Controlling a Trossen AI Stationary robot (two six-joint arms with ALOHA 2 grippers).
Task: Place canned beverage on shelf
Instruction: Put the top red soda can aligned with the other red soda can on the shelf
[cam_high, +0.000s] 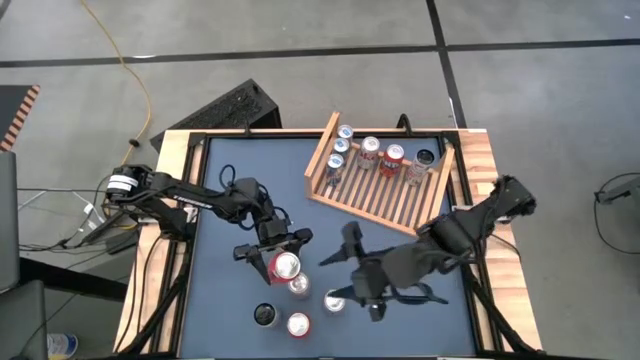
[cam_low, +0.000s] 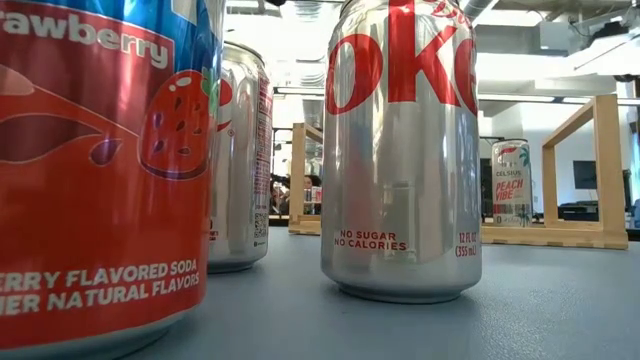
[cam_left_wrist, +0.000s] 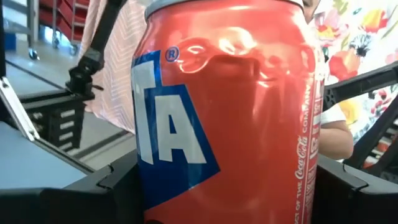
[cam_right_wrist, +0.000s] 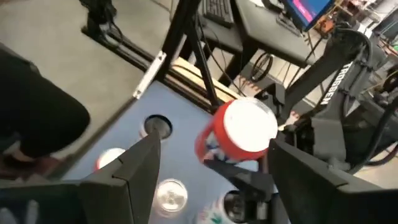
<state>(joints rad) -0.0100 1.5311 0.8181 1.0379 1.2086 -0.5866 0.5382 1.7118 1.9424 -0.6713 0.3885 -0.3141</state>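
2 grippers are seen over the blue table (cam_high: 220, 200). On the left side, a red can (cam_high: 285, 265) is gripped between the fingers of the left gripper (cam_high: 272, 252). Just beside it, 4 more cans are stood on the table. Farther right, the right gripper (cam_high: 372, 300) is held open with nothing in it. At the back right, the shelf (cam_high: 380, 200) is filled with 6 cans.

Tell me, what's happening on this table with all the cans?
The left end effector is clamped around a red soda can. The right end effector hangs open over the loose cans at the table's front. The wooden shelf at the back already holds several cans.
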